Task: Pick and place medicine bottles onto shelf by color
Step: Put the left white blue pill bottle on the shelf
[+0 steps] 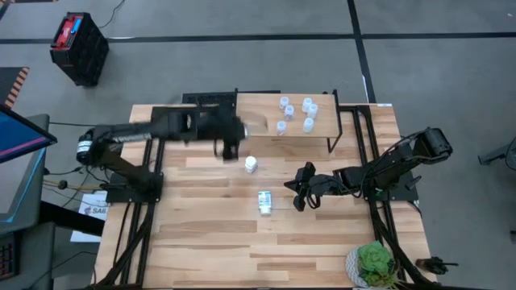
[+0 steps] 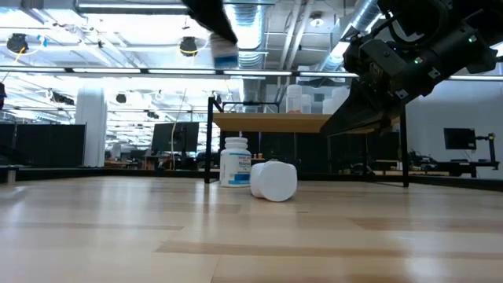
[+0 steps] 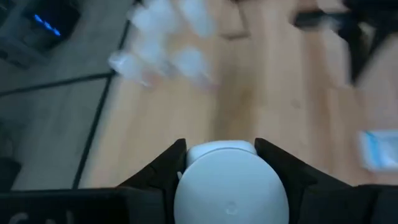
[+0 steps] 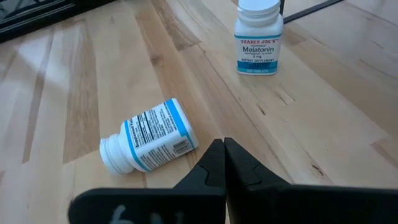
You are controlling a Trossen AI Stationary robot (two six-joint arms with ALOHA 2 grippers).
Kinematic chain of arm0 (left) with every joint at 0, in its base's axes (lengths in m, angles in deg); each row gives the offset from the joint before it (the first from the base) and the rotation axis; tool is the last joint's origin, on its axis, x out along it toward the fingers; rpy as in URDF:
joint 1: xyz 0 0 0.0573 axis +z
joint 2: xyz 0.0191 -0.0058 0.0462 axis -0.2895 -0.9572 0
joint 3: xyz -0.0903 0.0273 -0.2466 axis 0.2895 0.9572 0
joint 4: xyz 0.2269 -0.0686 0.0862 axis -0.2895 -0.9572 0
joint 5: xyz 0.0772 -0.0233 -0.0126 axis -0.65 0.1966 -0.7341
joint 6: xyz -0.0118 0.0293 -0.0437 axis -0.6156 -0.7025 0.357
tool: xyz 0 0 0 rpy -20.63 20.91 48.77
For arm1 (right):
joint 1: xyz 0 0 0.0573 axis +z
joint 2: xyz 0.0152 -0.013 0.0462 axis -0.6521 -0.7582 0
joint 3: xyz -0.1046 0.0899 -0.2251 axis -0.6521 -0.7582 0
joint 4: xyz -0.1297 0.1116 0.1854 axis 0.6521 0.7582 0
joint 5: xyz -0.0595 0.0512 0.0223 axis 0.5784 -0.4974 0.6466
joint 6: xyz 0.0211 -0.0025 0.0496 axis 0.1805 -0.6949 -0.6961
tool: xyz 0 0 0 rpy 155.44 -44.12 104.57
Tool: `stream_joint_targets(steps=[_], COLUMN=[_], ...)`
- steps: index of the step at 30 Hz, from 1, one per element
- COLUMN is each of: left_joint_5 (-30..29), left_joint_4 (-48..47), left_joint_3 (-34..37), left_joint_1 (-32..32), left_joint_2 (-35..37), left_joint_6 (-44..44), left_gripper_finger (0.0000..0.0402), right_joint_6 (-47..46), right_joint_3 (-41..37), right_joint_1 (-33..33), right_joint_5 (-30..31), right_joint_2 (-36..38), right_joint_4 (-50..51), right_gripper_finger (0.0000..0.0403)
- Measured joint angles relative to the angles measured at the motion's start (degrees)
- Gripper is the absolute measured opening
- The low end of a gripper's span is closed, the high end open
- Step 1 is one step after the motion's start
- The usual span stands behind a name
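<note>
My left gripper (image 1: 228, 150) hangs high over the table, just off the near left corner of the shelf (image 1: 266, 133), shut on a white medicine bottle (image 3: 230, 186). The low view shows that bottle (image 2: 224, 51) above shelf height. Several small pale bottles (image 1: 297, 113) stand on the shelf's right half. One white bottle (image 1: 251, 164) stands upright on the table. Another (image 1: 264, 201) lies on its side nearer the front. My right gripper (image 4: 222, 152) is shut and empty, low beside the lying bottle (image 4: 149, 143). My left gripper pinches the white bottle between its two fingers (image 3: 171, 167), one on each side of the round white cap (image 3: 186, 163). The bottle is lifted clear of the table and of the shelf.
A green potted plant (image 1: 372, 264) stands at the table's near right corner. The shelf's black legs (image 1: 332, 141) stand on the far part of the table. The shelf's left half (image 1: 254, 109) is bare wood. A black crate (image 1: 79, 47) sits on the floor beyond the table.
</note>
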Motion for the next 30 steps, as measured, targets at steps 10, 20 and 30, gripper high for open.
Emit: stream_joint_targets(steps=[10,20,30], left_joint_5=[19.03,28.25,33.18], left_joint_4=[2.78,-11.98,-19.20], left_joint_3=[-15.92,-35.94,-38.45], left_joint_1=[27.84,29.75,30.53], left_joint_2=[-13.93,-31.03,-34.74], left_joint_6=[-10.43,-19.55,-26.53], left_gripper_finger=[0.0140,0.0140,0.0148], right_joint_6=[0.02,0.17,0.03], right_joint_3=[-0.02,-0.02,-0.02], right_joint_1=[-0.07,-0.72,-0.76], right_joint_5=[0.10,0.31,0.44], right_joint_2=[0.00,-0.02,-0.02], right_joint_4=[-1.14,-0.91,-0.82], right_gripper_finger=[0.0008,0.0008,0.0008])
